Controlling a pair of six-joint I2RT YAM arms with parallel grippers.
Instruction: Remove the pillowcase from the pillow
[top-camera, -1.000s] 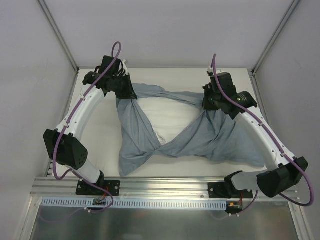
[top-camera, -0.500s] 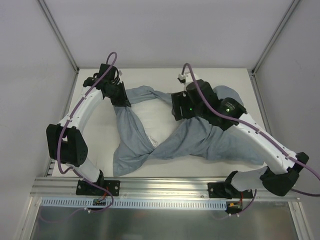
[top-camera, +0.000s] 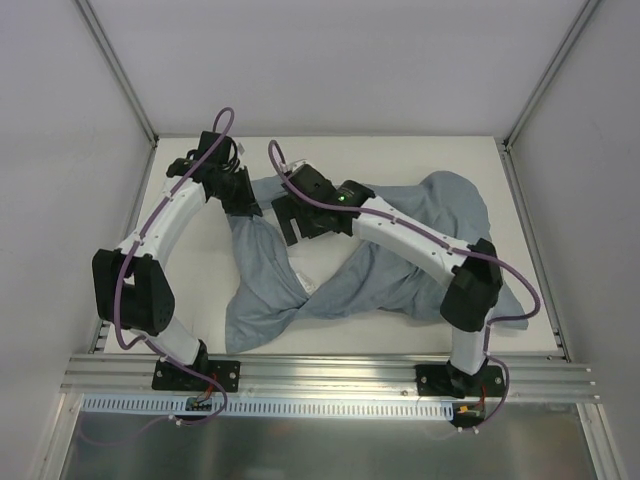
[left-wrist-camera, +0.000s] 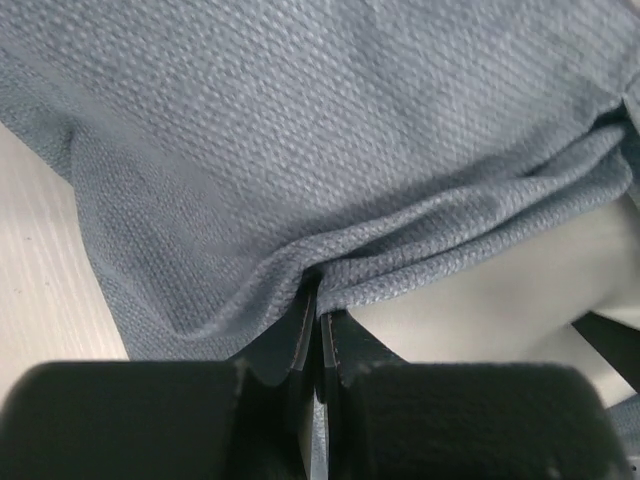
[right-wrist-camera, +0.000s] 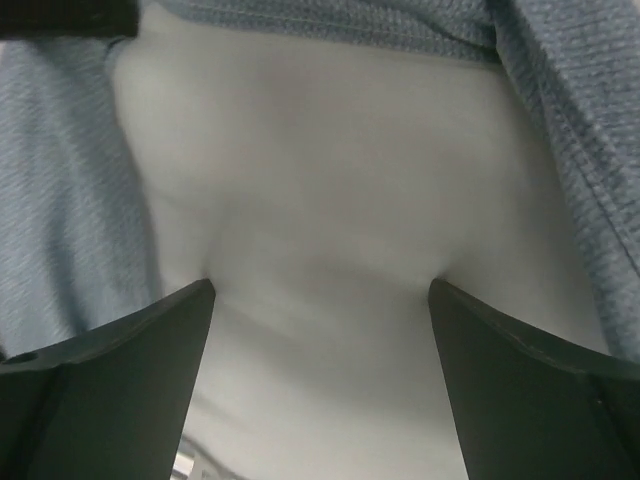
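The grey-blue pillowcase (top-camera: 400, 275) lies twisted across the white pillow (top-camera: 318, 258) in the middle of the table. My left gripper (top-camera: 248, 205) is shut on a bunched fold of the pillowcase (left-wrist-camera: 300, 130) at the far left; the left gripper (left-wrist-camera: 318, 300) pinches the cloth edge beside bare pillow (left-wrist-camera: 500, 290). My right gripper (top-camera: 288, 225) reaches across to just right of it. The right gripper (right-wrist-camera: 320, 285) stands wide open, both fingertips (right-wrist-camera: 205, 290) pressed onto the bare pillow (right-wrist-camera: 320, 180), with pillowcase (right-wrist-camera: 60, 200) on either side.
The cream table (top-camera: 200, 290) is ringed by white walls with slanted metal posts (top-camera: 120, 70). An aluminium rail (top-camera: 330, 380) carrying the arm bases runs along the near edge. The right arm's elbow (top-camera: 470, 290) hangs over the cloth's right half.
My right gripper has let go of the pillowcase at the right, opened, and swung left onto the bare pillow. The released cloth has slumped. My left gripper keeps its hold.
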